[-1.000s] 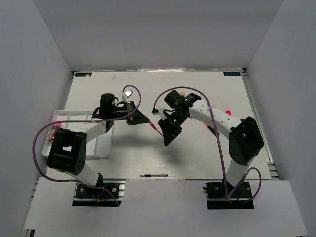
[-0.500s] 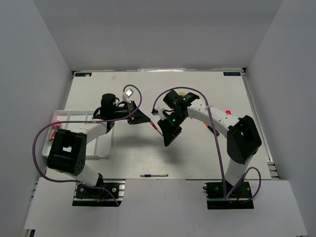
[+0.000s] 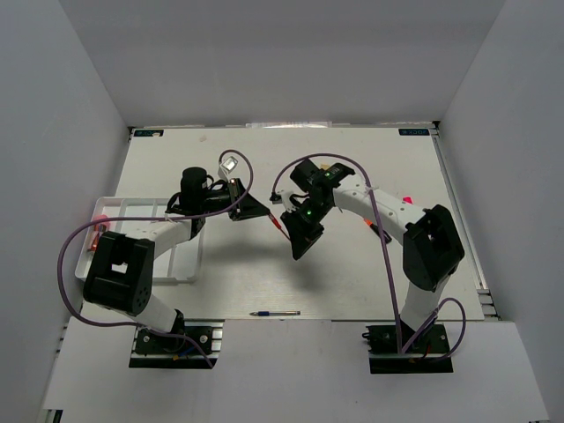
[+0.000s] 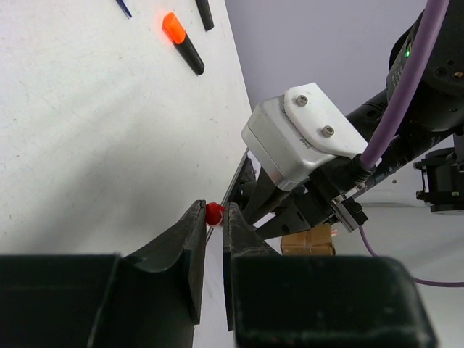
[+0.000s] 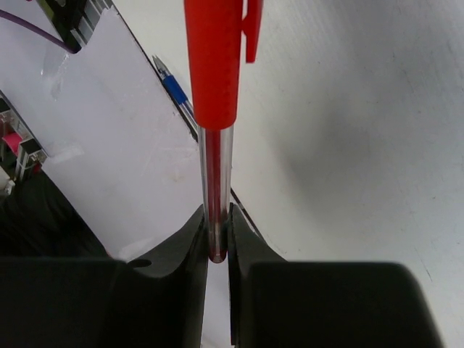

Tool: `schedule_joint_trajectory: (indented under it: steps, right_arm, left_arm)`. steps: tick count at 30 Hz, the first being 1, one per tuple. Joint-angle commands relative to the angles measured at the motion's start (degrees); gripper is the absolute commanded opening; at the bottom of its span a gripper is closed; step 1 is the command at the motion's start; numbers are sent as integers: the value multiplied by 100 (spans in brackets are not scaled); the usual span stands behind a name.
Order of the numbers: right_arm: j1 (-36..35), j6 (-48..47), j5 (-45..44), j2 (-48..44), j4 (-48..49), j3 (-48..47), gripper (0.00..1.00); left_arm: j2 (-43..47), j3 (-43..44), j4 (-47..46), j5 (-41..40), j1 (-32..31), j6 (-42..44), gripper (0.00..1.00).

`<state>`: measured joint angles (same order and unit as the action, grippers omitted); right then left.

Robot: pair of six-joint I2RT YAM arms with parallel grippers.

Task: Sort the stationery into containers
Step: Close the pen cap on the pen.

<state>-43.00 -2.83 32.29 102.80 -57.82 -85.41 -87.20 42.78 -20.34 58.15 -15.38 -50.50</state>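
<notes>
A blue pen [image 3: 275, 313] lies flat at the near edge of the table [image 3: 352, 282], between the two arm bases and well apart from both hands. To the left, beside the left arm, sits the white tray [image 3: 183, 264]. A few small pink and orange things lie at its far left end, too small to name.

Over the middle of the table the two hands meet on a red pen [image 5: 216, 72], which is lifted off the surface. The right hand [image 5: 215, 233] is pressed together on the pen's clear barrel, and the red cap and clip stick out past its fingertips. The left hand [image 4: 213, 217] comes in from the tray side, its fingers nearly touching and nipping the pen's red end right at their tips.

Beyond the hands, on the right side of the table, an orange-capped highlighter [image 4: 183, 43] lies on the surface. Farther right there is a small pink-tipped thing [image 3: 407, 201], just beside the right arm.
</notes>
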Motion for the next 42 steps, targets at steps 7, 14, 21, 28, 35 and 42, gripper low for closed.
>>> schedule_joint_trajectory:
  steps: [7,14,21,28,35,42]
  right_arm:
    - [178,72,260,56,2355,-942,0]
    - [213,20,269,-111,2398,-627,0]
    - [275,-68,146,-524,2390,-117,0]
    - [319,-121,137,-911,2425,427,7]
    - [328,-165,128,-1209,2469,770,14]
    - [310,-288,128,-1491,2390,1034,52]
  left_arm:
    - [203,-262,522,1366,-861,-12,0]
    - [177,-139,732,1304,-783,128,0]
    - [194,63,996,1208,-616,339,0]
    - [72,370,1164,1146,-185,357,0]
    - [-25,625,1129,1155,166,339,0]
    - [-148,1056,1076,1137,360,321,0]
